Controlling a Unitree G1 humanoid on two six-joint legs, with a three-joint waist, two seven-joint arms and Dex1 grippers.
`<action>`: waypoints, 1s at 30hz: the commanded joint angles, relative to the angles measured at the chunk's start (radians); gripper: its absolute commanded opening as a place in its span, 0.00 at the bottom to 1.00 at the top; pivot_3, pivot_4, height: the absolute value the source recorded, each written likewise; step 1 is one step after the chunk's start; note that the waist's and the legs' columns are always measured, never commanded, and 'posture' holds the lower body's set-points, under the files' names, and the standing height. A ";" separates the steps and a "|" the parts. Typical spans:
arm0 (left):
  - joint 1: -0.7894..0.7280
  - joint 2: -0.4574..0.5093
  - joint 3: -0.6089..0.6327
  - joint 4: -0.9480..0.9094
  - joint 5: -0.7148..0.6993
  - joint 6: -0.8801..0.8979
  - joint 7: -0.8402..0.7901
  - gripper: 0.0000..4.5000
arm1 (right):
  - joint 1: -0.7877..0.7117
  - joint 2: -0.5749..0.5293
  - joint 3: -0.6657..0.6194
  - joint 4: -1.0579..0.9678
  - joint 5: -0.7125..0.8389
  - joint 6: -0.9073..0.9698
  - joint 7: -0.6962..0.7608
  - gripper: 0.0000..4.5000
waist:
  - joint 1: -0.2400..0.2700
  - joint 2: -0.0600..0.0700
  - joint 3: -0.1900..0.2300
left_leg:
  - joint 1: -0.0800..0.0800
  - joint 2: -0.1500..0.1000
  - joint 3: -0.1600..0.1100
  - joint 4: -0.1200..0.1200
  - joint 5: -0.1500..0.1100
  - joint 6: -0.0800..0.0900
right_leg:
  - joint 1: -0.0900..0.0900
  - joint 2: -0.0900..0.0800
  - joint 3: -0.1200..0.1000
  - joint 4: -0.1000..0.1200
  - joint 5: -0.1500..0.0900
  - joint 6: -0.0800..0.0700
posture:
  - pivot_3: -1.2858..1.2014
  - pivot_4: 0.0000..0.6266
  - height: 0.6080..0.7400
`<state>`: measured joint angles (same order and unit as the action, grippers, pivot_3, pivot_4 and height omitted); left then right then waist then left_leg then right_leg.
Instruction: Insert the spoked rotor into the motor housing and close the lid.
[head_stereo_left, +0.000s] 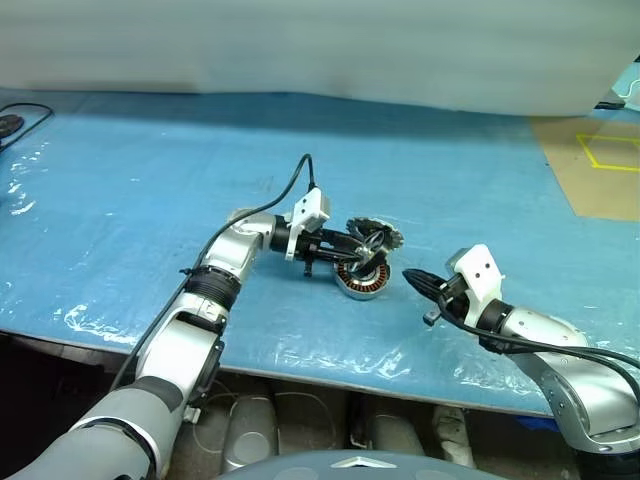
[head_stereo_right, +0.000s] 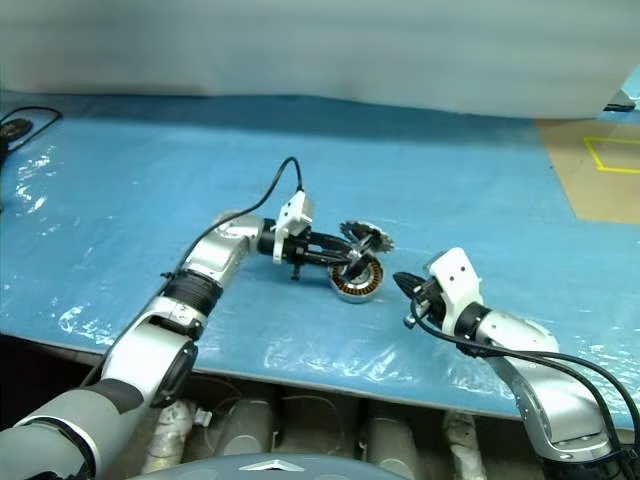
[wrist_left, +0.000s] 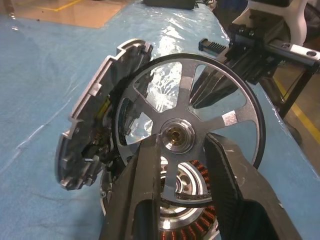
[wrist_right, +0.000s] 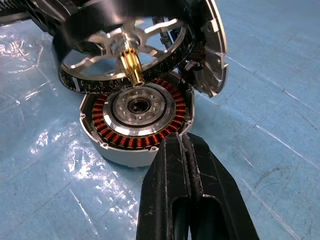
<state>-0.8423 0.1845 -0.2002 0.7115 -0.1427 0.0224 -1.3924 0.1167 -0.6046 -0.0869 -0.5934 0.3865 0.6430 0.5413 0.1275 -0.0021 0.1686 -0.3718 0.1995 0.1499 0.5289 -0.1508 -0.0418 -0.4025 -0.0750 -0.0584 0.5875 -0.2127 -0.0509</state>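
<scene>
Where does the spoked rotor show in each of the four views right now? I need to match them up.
Left eye view: spoked rotor, near centre, held in the left gripper over the motor housing.
Right eye view: near centre, same spot above the housing.
Left wrist view: fills the centre, hub between the fingers.
Right wrist view: top, tilted above the housing.
Shared landmark: the housing's copper windings.

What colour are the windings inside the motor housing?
Copper-brown, forming a ring inside the motor housing; the right wrist view shows the windings best.
</scene>
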 joint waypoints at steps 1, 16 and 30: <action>-0.044 0.040 -0.005 0.007 0.015 -0.036 -0.029 0.22 | 0.006 0.003 -0.007 -0.035 -0.003 -0.017 -0.007 0.00 | 0.000 0.000 0.000 | 0.000 0.000 0.000 0.000 0.000 0.000 | 0.000 0.000 0.000 0.000 0.000 0.000 | 0.52 0.24 1.00; -0.063 0.029 -0.010 0.043 0.036 -0.077 -0.001 0.22 | -0.005 0.001 0.009 -0.013 -0.026 -0.029 -0.002 0.00 | 0.001 0.000 0.000 | 0.000 0.000 0.000 0.000 0.000 0.000 | 0.000 0.000 0.000 0.000 0.000 0.000 | 0.52 0.24 1.00; -0.085 0.033 -0.048 0.103 0.108 -0.154 0.031 0.22 | -0.002 0.012 0.017 -0.009 -0.042 -0.036 -0.005 0.00 | 0.001 0.000 0.000 | 0.000 0.000 0.000 0.000 0.000 0.000 | 0.001 0.000 0.000 0.000 0.000 0.000 | 0.52 0.24 1.00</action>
<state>-0.9111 0.2117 -0.2390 0.8091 -0.0511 -0.1196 -1.3699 0.1164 -0.5979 -0.0662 -0.5895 0.3469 0.6286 0.5385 0.1284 -0.0021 0.1685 -0.3713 0.1994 0.1497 0.5294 -0.1508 -0.0418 -0.4018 -0.0752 -0.0584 0.5880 -0.2124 -0.0511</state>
